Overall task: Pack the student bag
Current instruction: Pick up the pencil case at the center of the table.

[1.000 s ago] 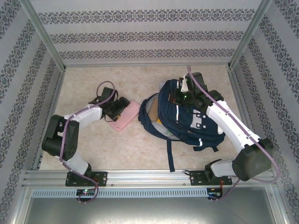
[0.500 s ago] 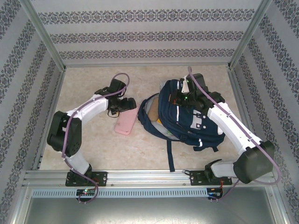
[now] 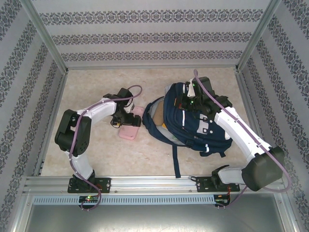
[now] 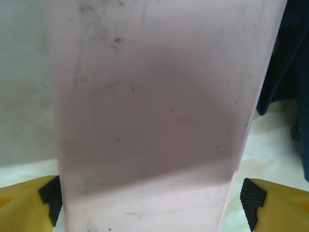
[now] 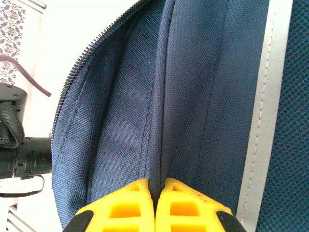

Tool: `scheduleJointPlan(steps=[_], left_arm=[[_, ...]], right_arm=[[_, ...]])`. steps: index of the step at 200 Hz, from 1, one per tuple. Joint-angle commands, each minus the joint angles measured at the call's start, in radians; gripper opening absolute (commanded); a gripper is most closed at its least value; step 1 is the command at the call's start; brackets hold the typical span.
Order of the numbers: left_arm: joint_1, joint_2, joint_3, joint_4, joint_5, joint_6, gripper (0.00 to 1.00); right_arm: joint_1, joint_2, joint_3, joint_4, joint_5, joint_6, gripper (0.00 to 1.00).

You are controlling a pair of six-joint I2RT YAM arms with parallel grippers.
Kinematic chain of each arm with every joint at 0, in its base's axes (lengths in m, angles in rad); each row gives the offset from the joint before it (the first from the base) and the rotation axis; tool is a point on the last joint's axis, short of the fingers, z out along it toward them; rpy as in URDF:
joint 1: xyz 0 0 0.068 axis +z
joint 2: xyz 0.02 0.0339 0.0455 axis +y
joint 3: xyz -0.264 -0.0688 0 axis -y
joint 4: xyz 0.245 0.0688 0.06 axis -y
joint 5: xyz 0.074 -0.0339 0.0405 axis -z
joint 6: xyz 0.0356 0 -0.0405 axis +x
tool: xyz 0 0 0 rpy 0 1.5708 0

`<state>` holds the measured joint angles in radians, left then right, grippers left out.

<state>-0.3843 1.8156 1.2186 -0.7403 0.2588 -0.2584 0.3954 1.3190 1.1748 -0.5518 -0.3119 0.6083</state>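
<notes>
One student bag. One pink pencil case, just beside the student bag at its open mouth (plain top, nothing printed that I can make out). Two robot arms: the left arm on the pencil case's side of the bag, the right arm reaching over the bag. Two grippers: the left gripper and the right gripper.

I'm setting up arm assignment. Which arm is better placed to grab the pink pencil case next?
Left. The left gripper hangs right over the pink pencil case, jaws open either side of it. The right gripper is shut on the student bag's fabric by the zip, probably holding it open.
</notes>
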Motion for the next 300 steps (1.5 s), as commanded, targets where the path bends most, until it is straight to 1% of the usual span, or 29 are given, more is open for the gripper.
scheduleJointPlan(steps=[1, 34, 53, 84, 97, 118, 156, 181, 208, 226, 242, 250, 260, 300], left_arm=[[-0.026, 0.036, -0.008, -0.055, -0.018, 0.046, 0.95], [-0.066, 0.083, 0.010, -0.067, -0.087, 0.045, 0.93], [-0.087, 0.096, 0.012, -0.069, -0.108, 0.035, 0.93], [-0.133, 0.126, 0.027, -0.092, -0.168, 0.021, 0.96], [-0.134, 0.123, 0.026, -0.093, -0.180, 0.009, 0.97], [-0.157, 0.135, 0.050, -0.135, -0.257, 0.011, 0.99], [-0.172, 0.169, 0.035, -0.115, -0.218, 0.012, 1.00], [-0.182, 0.199, 0.035, -0.114, -0.225, 0.010, 1.00], [-0.184, 0.166, 0.041, -0.109, -0.231, 0.004, 0.97], [-0.184, 0.139, 0.058, -0.122, -0.225, -0.006, 0.87], [-0.184, 0.107, 0.069, -0.131, -0.219, -0.019, 0.85], [-0.183, 0.088, 0.069, -0.132, -0.216, -0.024, 0.81], [-0.183, 0.061, 0.069, -0.135, -0.211, -0.031, 0.78], [-0.182, -0.061, 0.085, -0.148, -0.155, -0.075, 0.76]], right_arm=[[0.019, -0.029, 0.025, 0.107, -0.041, 0.003, 0.00], [0.018, -0.027, 0.020, 0.110, -0.041, 0.004, 0.00], [0.017, -0.027, 0.020, 0.110, -0.039, 0.005, 0.00], [0.017, -0.023, 0.021, 0.110, -0.038, 0.007, 0.00], [0.017, -0.021, 0.023, 0.109, -0.038, 0.007, 0.00], [0.017, -0.020, 0.023, 0.109, -0.038, 0.007, 0.00], [0.018, -0.015, 0.023, 0.112, -0.042, 0.013, 0.00], [0.017, -0.018, 0.026, 0.105, -0.037, 0.011, 0.00], [0.017, -0.026, 0.022, 0.100, -0.030, 0.009, 0.00], [0.017, -0.026, 0.021, 0.098, -0.032, 0.009, 0.00], [0.017, -0.026, 0.023, 0.098, -0.032, 0.011, 0.00], [0.017, -0.026, 0.025, 0.098, -0.032, 0.011, 0.00], [0.017, -0.026, 0.027, 0.096, -0.032, 0.011, 0.00], [0.017, -0.026, 0.032, 0.090, -0.027, 0.007, 0.00]])
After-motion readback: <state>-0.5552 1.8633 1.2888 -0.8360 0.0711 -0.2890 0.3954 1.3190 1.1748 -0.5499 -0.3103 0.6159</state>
